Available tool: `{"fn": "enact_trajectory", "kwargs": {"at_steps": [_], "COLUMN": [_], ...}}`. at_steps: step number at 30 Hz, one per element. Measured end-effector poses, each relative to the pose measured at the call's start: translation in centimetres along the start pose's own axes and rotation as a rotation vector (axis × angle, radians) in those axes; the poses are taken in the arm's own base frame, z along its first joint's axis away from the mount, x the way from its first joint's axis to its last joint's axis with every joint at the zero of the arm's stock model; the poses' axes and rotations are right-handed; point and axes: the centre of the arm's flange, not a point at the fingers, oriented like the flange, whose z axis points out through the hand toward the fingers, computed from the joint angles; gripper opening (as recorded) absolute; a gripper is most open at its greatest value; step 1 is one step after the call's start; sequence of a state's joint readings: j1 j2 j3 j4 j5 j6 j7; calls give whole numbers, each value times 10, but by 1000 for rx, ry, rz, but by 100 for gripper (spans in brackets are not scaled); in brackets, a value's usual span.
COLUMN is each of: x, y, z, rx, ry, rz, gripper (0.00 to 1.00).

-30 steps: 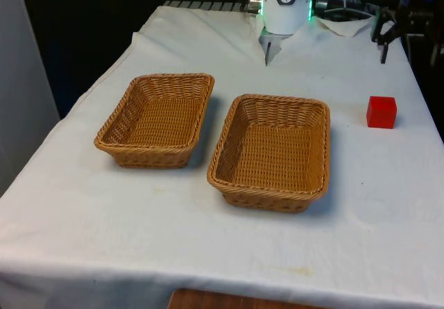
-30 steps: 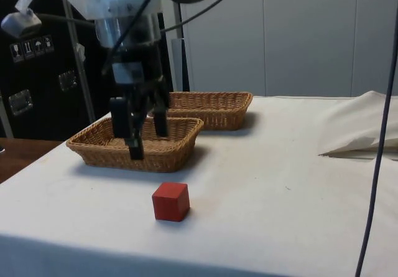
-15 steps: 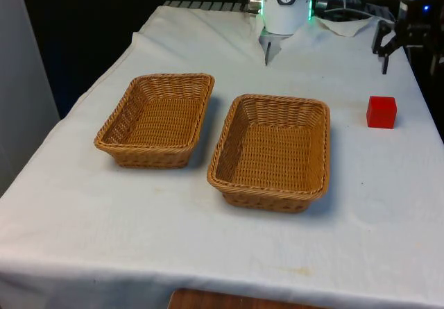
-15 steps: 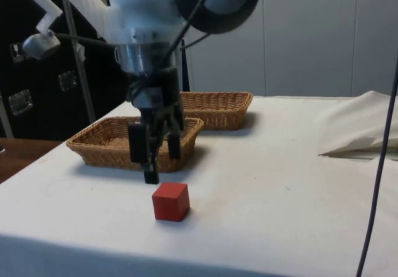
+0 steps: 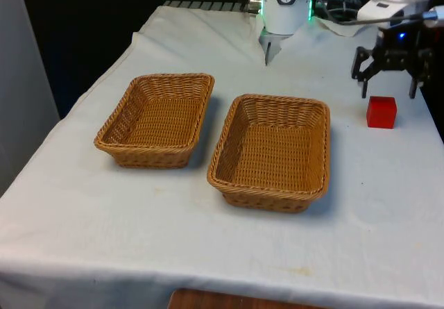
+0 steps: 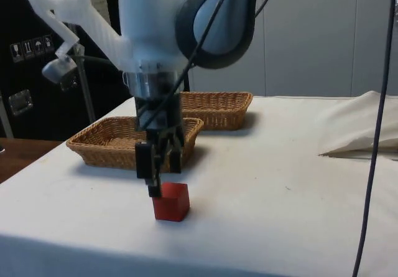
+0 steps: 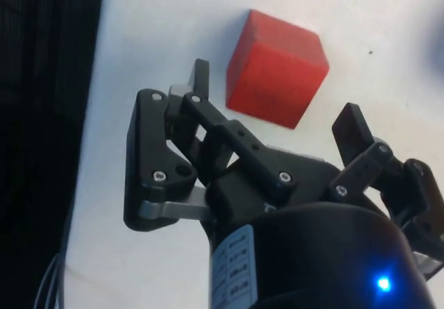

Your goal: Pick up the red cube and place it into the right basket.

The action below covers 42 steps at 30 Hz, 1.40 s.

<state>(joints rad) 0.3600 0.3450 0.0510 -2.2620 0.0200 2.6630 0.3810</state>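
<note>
Red cube, lying on the cloth right of both baskets: open gripper hovering just above, approach step, needing descent before closing.

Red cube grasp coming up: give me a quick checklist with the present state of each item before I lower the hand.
1. Black two-finger hand open wide enough for the small red cube: ok, the fingers stand spread wider than the cube in the wrist view.
2. Hand over the cube: ok, the cube lies between the fingertips in the wrist view.
3. Cube square to the fingers: ok, it sits about in line with them.
4. Cube free on the white cloth: ok, nothing touches it.
5. Woven wicker basket on the front view's right ready: ok, it holds nothing.
6. Fingertip height above the cloth: cannot tell.
</note>
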Motion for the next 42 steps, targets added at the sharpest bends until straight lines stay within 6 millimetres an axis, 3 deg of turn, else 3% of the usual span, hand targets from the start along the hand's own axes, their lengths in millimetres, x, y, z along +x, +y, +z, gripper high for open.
{"fn": "enact_trajectory", "kwargs": {"at_steps": [9,23,25,29,30,31,33,42], "x": [3,7,7,6,6,6,6,6], "y": [17,12,11,9,8,8,8,7], "z": [26,34,34,34,34,34,33,33], "rx": [-5,-3,-3,-3,-3,-3,-3,-3], "ry": [-2,-7,-6,-6,-6,-6,-6,-5], "rz": [-18,-27,-28,-29,-29,-29,-30,-30], "gripper": [100,100,90,49,49,19,2,3]}}
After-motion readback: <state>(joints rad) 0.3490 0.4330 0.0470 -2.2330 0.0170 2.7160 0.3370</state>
